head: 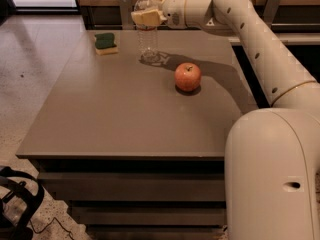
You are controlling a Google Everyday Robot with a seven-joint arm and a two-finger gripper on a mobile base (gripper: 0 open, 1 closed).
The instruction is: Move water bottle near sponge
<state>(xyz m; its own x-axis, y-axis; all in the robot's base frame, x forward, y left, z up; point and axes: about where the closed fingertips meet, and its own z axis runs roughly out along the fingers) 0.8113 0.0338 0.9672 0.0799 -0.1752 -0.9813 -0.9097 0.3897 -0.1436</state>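
The water bottle (146, 34), clear ribbed plastic with a white cap, stands upright at the far middle of the grey table (115, 114). My gripper (146, 17) is shut on the bottle's upper part, at the label band, reaching in from the right. The bottle's base is at or just above the tabletop; I cannot tell which. The sponge (105, 43), dark green on a yellow base, lies at the far left of the table, a short way left of the bottle.
A red apple (188, 77) sits right of and nearer than the bottle, under my arm (250, 29). A wooden wall with metal brackets runs behind the table. A black bag strap (20, 199) lies on the floor at the lower left.
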